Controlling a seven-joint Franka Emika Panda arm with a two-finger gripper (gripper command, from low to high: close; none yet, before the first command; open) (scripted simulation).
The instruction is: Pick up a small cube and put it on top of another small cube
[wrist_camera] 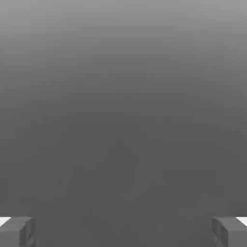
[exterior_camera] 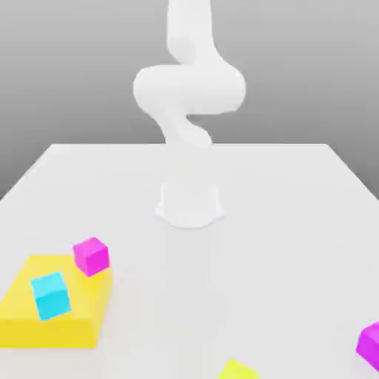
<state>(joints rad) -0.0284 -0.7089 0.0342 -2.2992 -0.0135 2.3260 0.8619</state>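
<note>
2 cubes (exterior_camera: 72, 277) on yellow block (exterior_camera: 55, 333)

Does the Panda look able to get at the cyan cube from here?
Probably yes: the cyan cube seems open from above, and the end effector is open and empty.

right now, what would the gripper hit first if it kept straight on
Nothing, as far as I can judge: the way ahead of the gripper looks free, just plain grey, though depth is unclear.
</note>
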